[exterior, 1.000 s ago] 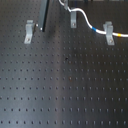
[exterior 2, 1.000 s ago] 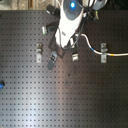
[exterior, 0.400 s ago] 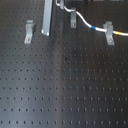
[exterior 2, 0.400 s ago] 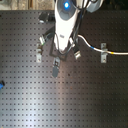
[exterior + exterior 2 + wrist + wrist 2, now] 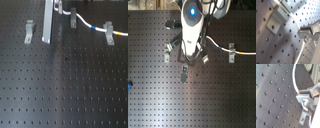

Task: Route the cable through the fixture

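Running along the far part of the perforated board (image 5: 65, 95), the cable (image 5: 89, 24) keeps its long axis roughly crosswise: in the first exterior view it starts near the arm, dips past the middle clip (image 5: 73, 20), passes a blue band at the right clip (image 5: 108, 32), then a yellow band toward the first exterior view's right edge. A third clip (image 5: 30, 31) stands apart at the first exterior view's left, no cable in it.

In the second exterior view the cable (image 5: 220, 47) leaves the arm and reaches the clip (image 5: 231, 53) on the second exterior view's right.

Gripper (image 5: 184, 75): points down over the board; jaw state cannot be told. Both wrist views show cable (image 5: 296, 23) curving past the finger (image 5: 304, 97).

Change: the arm has shifted toward the first exterior view's right since the earlier frame; cable shape unchanged.
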